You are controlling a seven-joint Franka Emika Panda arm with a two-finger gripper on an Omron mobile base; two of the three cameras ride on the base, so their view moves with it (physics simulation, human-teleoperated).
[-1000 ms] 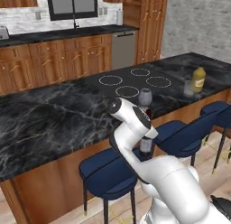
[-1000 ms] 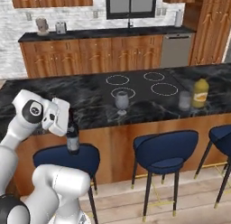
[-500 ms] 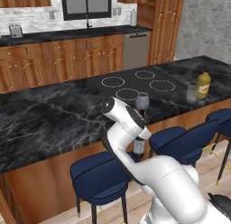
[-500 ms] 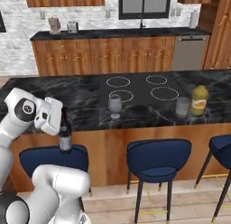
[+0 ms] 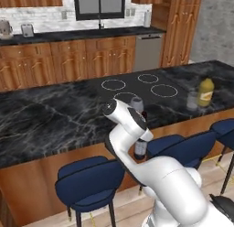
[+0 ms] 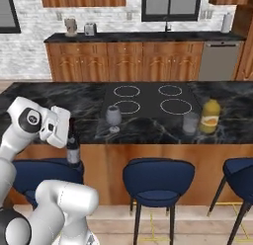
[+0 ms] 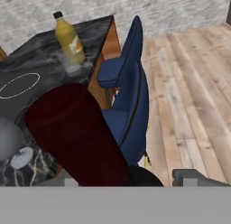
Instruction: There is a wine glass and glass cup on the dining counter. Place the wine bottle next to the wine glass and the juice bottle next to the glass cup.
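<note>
This was a home kitchen, and a rendered one. In the centre of the left base view stood the dining counter (image 5: 50, 118), a wide island with a black marble top and white cooktop rings (image 5: 137, 84). Blue bar stools (image 6: 157, 176) stood along its front at the bottom of the right base view. At the top of the frame ran wooden cabinets (image 6: 123, 61), a dishwasher (image 6: 217, 60), a window (image 6: 170, 4) and a toaster (image 6: 89, 28). The floor (image 7: 194, 83) was of light wood planks.

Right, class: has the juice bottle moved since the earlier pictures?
No. The juice bottle stands just right of the glass cup on the counter, as before; only the camera shifted.
</note>
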